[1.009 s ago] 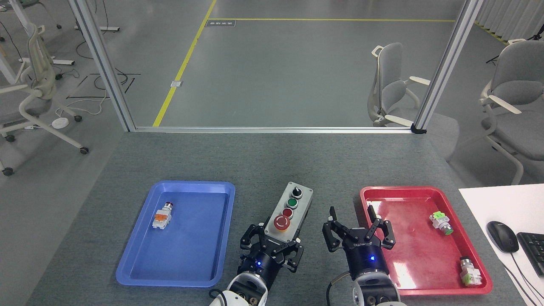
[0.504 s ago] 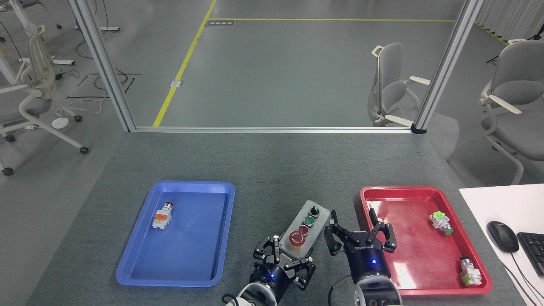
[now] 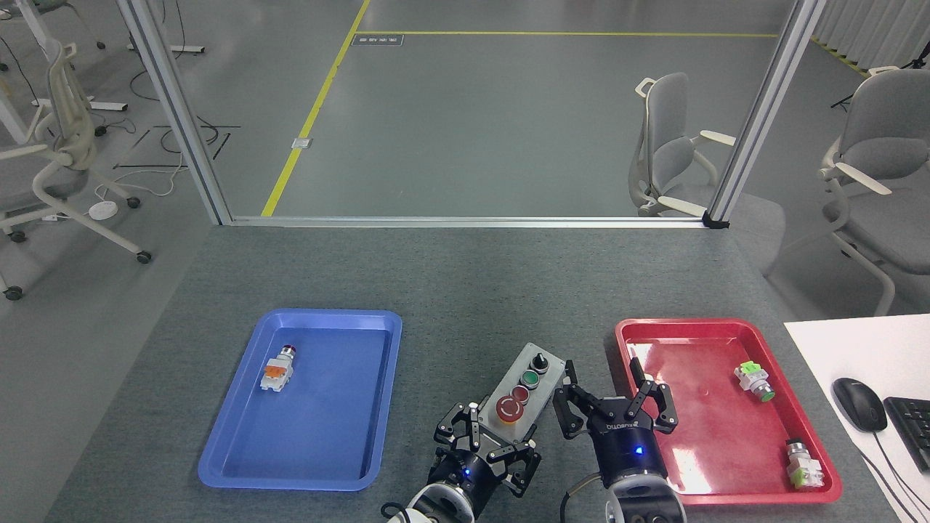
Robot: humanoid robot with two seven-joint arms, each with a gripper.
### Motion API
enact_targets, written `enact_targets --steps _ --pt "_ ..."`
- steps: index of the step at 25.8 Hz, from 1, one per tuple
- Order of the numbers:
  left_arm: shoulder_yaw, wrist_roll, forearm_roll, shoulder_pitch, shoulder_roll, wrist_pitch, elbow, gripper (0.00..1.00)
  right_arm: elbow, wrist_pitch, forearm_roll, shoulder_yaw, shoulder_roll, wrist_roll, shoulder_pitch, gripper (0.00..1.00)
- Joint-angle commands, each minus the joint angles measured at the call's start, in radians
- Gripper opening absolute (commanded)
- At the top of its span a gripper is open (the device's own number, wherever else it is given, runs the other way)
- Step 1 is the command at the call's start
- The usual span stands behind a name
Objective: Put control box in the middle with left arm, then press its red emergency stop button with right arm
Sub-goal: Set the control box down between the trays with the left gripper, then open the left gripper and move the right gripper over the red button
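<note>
Control box (image 3: 522,385) lies on the grey counter (image 3: 450,290) between the blue tray (image 3: 240,443) and the red tray (image 3: 828,479), tilted so its knob end points up and right.

Head view: compared with one second ago, the box has moved right and toward the robot, and has turned slightly clockwise; over the last half second it has hardly shifted. The left tool (image 3: 485,444) is clamped on the near end of the box, fingers either side of it. Judgement: the placing step looks nearly finished, with release still to come.

The right tool (image 3: 614,398) stands with fingers spread, empty, just beside the box's right edge and partly over the red tray's rim. The red emergency stop button (image 3: 508,411) sits unpressed nearest the left tool.

Lettering on the right tool's body is visible but upside down and not reliably readable. The button carries a white arrow mark.
</note>
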Motion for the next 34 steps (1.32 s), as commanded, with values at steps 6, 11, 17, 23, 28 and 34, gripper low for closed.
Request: enact_targets --steps 6,11,17,23,28,34 --pt "-0.005 0.001 0.0 0.0 0.001 0.001 0.0 0.76 0.0 0.004 0.0 0.0 0.0 0.0 0.005 0.99" --pt "-0.005 0.001 0.0 0.0 0.001 0.001 -0.002 0.86 0.0 0.004 0.0 0.0 0.002 0.0 0.006 0.99" --pt "-0.003 0.001 0.0 0.005 0.001 -0.001 -0.008 0.96 0.002 0.004 0.0 0.003 0.003 0.0 0.006 0.99" --pt "0.002 0.003 0.0 0.057 0.066 -0.018 -0.077 0.98 0.002 0.001 0.0 0.034 0.005 0.007 0.006 0.82" --pt "0.012 0.001 0.003 0.103 0.171 -0.034 -0.184 0.99 0.002 -0.009 0.001 0.077 0.009 0.015 0.019 0.36" --pt "0.023 0.001 0.005 0.196 0.309 -0.034 -0.382 0.99 -0.02 -0.055 0.006 0.103 0.014 0.033 0.043 0.0"
